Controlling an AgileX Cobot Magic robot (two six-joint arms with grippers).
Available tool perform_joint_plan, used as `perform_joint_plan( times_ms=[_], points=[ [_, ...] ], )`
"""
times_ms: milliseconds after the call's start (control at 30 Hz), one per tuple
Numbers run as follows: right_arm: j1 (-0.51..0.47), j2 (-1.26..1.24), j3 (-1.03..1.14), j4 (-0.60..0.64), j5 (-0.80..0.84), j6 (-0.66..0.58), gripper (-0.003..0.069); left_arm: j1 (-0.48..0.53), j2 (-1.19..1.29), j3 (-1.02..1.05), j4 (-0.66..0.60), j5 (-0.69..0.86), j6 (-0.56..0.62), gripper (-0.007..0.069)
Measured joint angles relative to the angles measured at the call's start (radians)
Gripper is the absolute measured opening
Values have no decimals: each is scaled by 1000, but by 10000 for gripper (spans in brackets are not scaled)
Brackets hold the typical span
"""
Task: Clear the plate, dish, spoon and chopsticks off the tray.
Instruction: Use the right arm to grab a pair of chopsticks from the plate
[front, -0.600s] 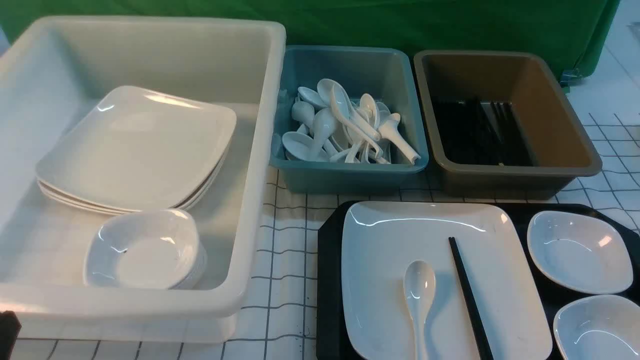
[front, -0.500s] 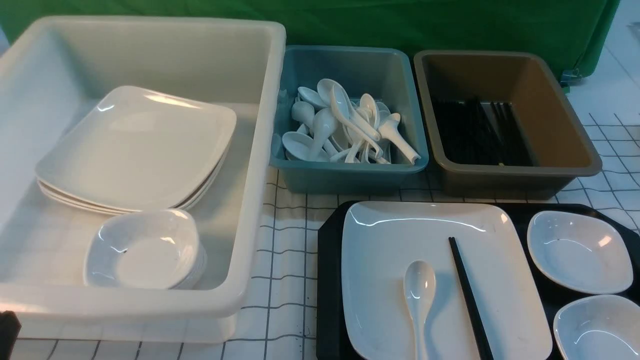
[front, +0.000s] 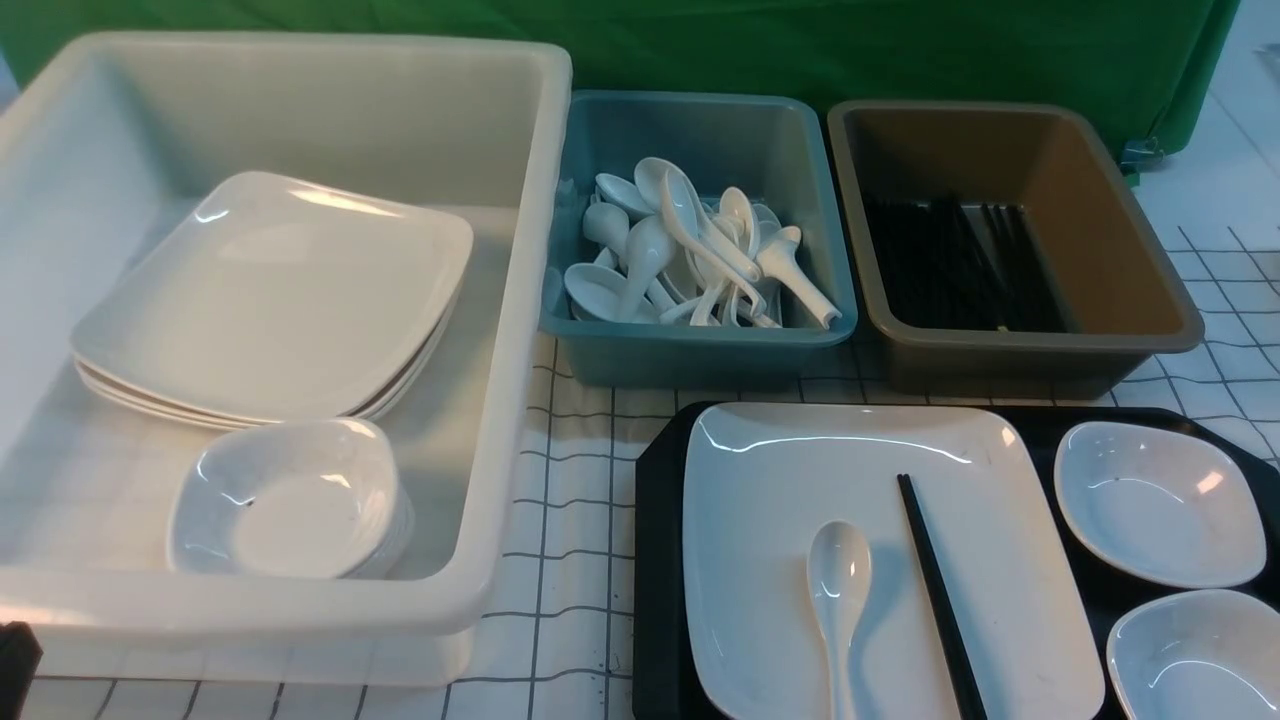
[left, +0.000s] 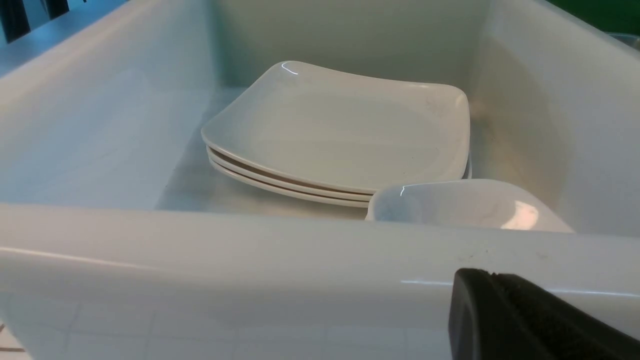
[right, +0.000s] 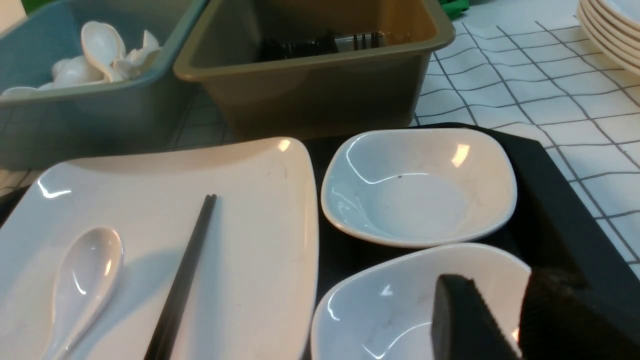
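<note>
Half-open and empty, the right hand (right: 500, 295) hangs over the rim of the nearer small deep white squarish dish (right: 390, 310) on the black rectangular plastic tray (right: 545, 190); the left hand (left: 480, 295) is closed.

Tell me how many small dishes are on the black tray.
2. The far dish sits right of the plate; the near dish sits closer to the robot, partly out of frame. More may be hidden.

White, glossy: plate (front: 790, 500), spoon (front: 838, 580). Black: chopsticks (front: 935, 590), tray (front: 655, 560). Plain-coloured: teal tub (front: 700, 360), grey-brown tub (front: 1000, 368), off-white tub (front: 250, 620). White with thin dark grid: table cover (front: 575, 500). Green: backdrop (front: 800, 50).
</note>
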Motion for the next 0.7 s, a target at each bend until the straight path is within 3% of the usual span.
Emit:
perform_joint_plan(
  times_ms=[700],
  points=[
    [0,0,1,21,-17,39,244,0,0,0,0,0,0,22]
  ],
)
